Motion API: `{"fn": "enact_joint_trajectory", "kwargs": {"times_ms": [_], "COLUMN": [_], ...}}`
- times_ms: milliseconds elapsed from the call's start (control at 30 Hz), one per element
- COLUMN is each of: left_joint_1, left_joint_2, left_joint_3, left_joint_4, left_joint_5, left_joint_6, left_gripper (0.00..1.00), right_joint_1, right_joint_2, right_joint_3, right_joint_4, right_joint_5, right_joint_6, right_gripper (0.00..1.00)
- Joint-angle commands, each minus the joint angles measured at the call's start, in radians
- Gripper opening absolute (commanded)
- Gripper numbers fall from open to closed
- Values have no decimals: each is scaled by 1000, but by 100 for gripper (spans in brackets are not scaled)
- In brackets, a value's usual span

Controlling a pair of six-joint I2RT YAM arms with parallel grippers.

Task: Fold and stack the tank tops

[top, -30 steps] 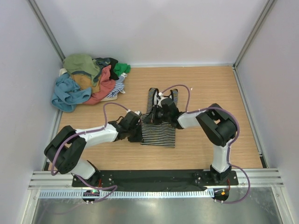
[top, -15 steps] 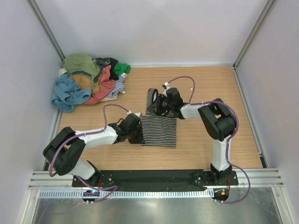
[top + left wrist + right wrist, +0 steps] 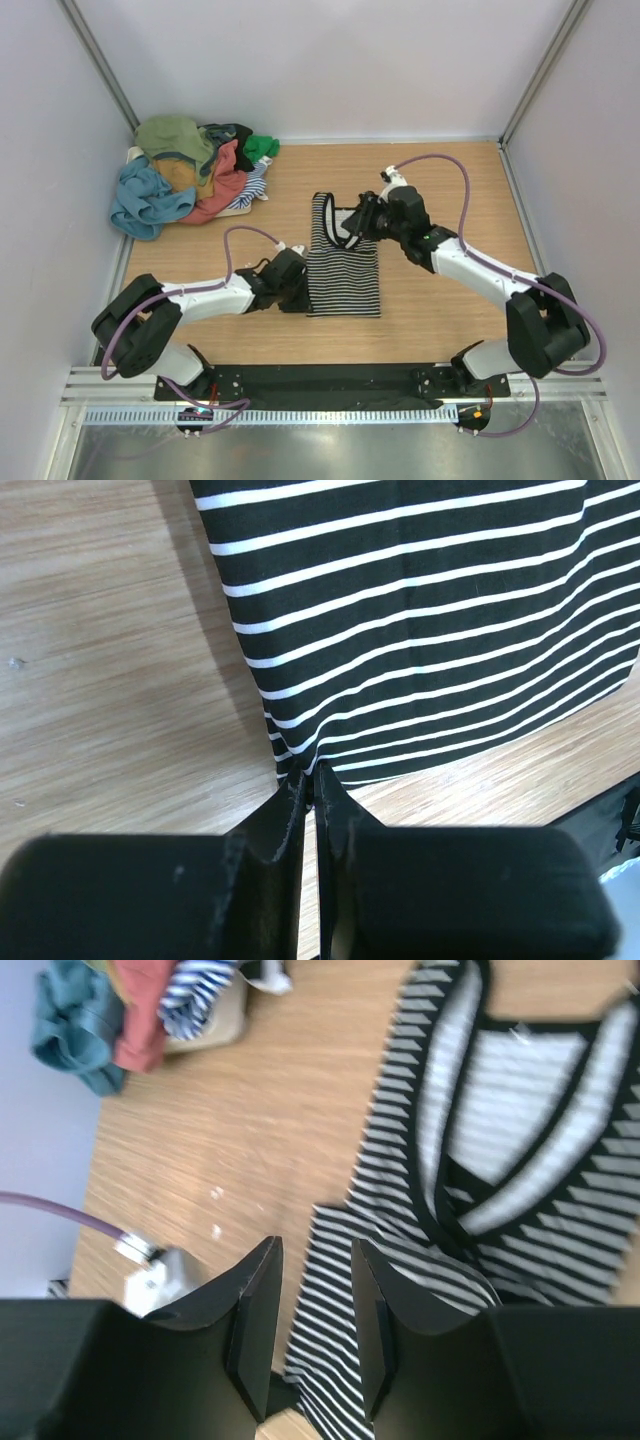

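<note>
Left end effector point(image 3: 292, 286) is clenched on the near-left hem corner of the striped tank top point(image 3: 343, 272), which lies spread mid-table point(image 3: 450, 200). Right end effector point(image 3: 361, 222) hangs released above the straps. Best play: pin that hem, take a strap cleanly, and fold with edges aligned. The left wrist view confirms the hem pinch. Only the right wrist view shows empty jaws and rumpled cloth.

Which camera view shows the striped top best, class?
The top external view: almost the whole striped top shows, spread on the table. The left wrist view shows only its lower part; the right wrist view, blurred, its neckline and straps.
</note>
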Motion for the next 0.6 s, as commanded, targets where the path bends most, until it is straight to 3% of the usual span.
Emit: {"fn": "enact_joint_trajectory", "kwargs": {"times_ms": [0, 267, 567], "left_joint_1": [-23, -62, -77], "left_joint_2": [-30, -29, -10], "left_joint_3": [-8, -6, 7], "left_joint_4": [12, 10, 6], "left_joint_5": [-28, -60, -69], "left_joint_6": [-21, -46, -50], "left_gripper": [6, 7, 6], "right_joint_1": [3, 4, 4], "right_joint_2": [-78, -77, 34], "right_joint_3": [-117, -185, -122], "right_joint_4": [-106, -244, -269], "right_joint_5": [79, 280, 357], "right_joint_6": [-35, -58, -104], "right_gripper": [39, 45, 47]}}
